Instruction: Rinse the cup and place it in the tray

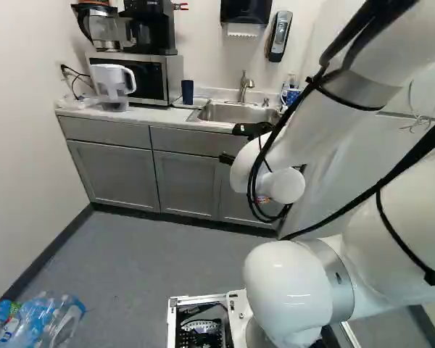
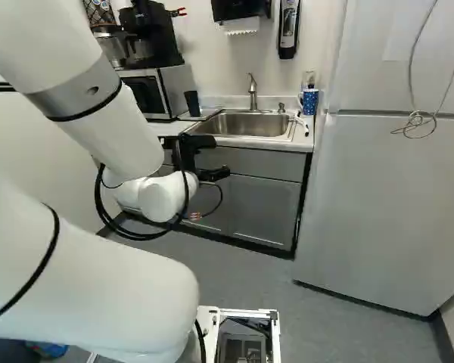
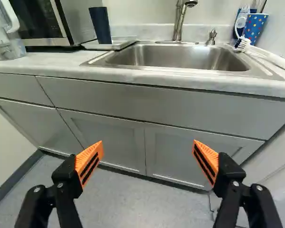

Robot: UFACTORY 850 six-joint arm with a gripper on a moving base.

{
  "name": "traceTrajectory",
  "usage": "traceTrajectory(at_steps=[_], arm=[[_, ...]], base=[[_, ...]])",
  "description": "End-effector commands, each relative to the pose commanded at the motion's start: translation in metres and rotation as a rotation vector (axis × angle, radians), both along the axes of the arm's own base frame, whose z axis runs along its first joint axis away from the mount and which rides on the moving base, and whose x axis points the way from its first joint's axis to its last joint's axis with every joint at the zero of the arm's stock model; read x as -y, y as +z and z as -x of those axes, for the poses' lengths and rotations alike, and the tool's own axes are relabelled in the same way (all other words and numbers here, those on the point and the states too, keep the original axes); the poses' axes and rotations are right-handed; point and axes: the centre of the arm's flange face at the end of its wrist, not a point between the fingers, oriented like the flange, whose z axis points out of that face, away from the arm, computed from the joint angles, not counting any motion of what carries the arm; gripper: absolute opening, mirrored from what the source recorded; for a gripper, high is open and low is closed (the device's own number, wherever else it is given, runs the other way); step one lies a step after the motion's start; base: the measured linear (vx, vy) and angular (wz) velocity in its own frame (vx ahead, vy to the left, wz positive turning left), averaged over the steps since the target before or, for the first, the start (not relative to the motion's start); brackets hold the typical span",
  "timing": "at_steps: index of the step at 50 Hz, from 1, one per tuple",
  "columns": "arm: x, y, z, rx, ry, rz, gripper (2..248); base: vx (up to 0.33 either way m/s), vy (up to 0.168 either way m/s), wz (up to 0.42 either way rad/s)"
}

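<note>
Seemingly the placing is done, the dark cup [image 3: 100,25] standing on the tray [image 3: 118,45] beside the sink [image 3: 166,55] and the gripper [image 3: 148,142] spread wide, empty, though whether the cup is rinsed doesn't show.

On the counter [image 3: 42,64], a clear pitcher with a white handle [image 1: 112,85] stands beside a microwave [image 1: 148,76] that carries a black coffee maker [image 1: 151,27], and farther along lies a white-handled brush [image 3: 270,57]. A black paper towel dispenser [image 2: 240,9] (a strip of paper hanging out) and a soap dispenser [image 2: 289,29] are on the wall above, over gray cabinets [image 1: 185,185]. A loose, tangled cord [image 2: 418,119] hangs before the white refrigerator [image 2: 386,197], while clear bluish plastic bottles [image 1: 40,322] lie on the floor [image 1: 130,268] near the left wall.
</note>
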Motion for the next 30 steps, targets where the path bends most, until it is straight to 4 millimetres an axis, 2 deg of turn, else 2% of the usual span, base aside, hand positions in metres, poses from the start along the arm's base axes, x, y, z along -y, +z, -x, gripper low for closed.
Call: traceTrajectory(at_steps=[30], arm=[[-0.003, -0.011, 0.015, 0.019, 0.011, 0.001, 247]], base=[[0.000, 0.000, 0.000]])
